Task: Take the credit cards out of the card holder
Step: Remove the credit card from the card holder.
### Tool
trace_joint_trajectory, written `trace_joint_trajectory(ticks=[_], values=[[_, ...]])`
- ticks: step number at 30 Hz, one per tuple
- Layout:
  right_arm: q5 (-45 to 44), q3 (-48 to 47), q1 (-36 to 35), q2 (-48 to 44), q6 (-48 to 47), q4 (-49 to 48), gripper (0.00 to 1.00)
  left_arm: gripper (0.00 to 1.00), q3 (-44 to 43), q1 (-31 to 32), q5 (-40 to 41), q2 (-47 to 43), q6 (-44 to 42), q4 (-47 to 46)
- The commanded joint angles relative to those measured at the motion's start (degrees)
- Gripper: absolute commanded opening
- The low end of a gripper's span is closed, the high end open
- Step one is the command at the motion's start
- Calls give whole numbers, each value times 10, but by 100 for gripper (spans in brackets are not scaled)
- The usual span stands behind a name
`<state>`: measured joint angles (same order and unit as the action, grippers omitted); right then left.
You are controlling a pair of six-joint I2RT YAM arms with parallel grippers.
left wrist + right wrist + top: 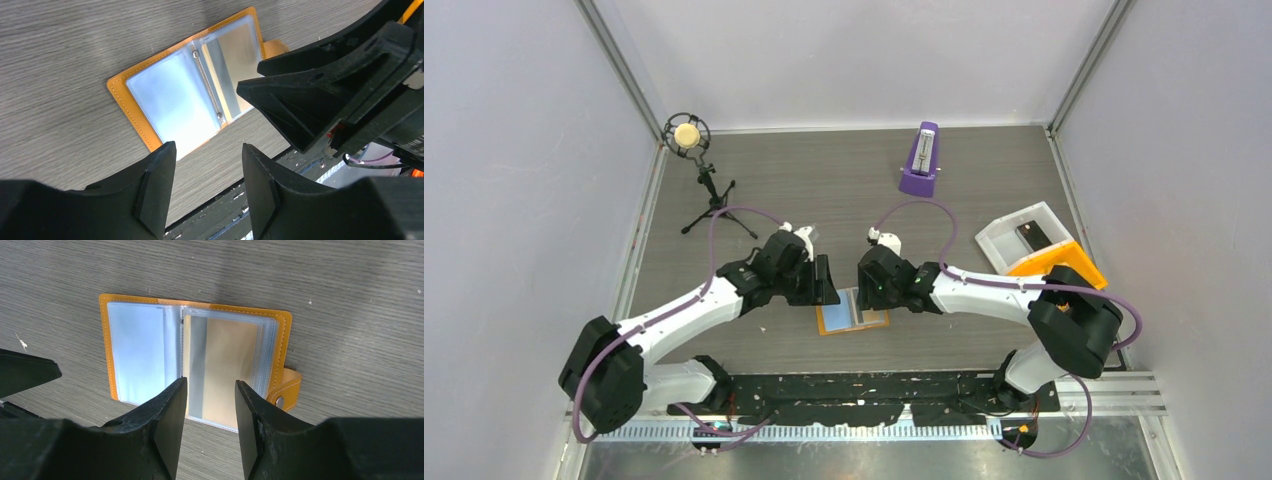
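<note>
White left arm [674,315] and white right arm [984,290] reach inward; black left gripper [207,187] gapes empty; black right gripper [210,427] likewise.

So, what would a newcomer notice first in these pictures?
An orange card holder lies open flat in the middle of the table, a light blue card in its clear pocket. The left arm and the right arm lean over it, jaws open and empty. At the far edge stand a purple metronome and, left of it, a microphone on a tripod.
</note>
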<state>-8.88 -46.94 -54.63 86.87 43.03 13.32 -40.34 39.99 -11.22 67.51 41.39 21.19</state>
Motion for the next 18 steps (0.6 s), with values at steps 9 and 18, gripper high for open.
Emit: trace_joint_trajectory(ticks=[9,18], values=[[-31,8,2,-10,-5,-6,48,53,31,-3,-31,49,-1,-89],[-29,11,2,2,-4,-3,48,50,39,-3,-40,70,-2,-105]])
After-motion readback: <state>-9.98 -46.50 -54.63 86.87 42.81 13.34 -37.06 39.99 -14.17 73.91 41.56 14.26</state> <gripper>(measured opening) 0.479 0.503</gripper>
